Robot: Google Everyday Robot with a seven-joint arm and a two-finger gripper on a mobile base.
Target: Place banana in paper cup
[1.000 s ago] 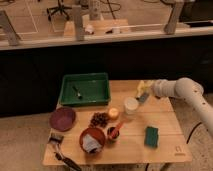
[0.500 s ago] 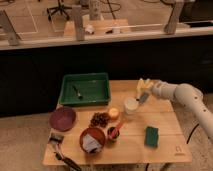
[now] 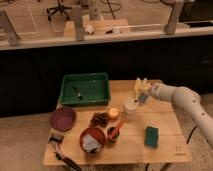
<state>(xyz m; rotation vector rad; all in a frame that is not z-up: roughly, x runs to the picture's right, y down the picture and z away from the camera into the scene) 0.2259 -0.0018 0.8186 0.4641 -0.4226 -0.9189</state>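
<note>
Gripper (image 3: 143, 96) at far right of table (image 3: 167, 137), fingers clamped on banana (image 3: 140, 85); banana near-upright, just right of paper cup (image 3: 130, 106) rim, not yet in; upright hold likely suits narrow mouth.

The arm (image 3: 181, 97) is pale grey-white, made of smooth, rounded tubular segments, thicker at the joints; its darker grey gripper (image 3: 142, 94) hangs just by the paper cup (image 3: 130, 106).
</note>
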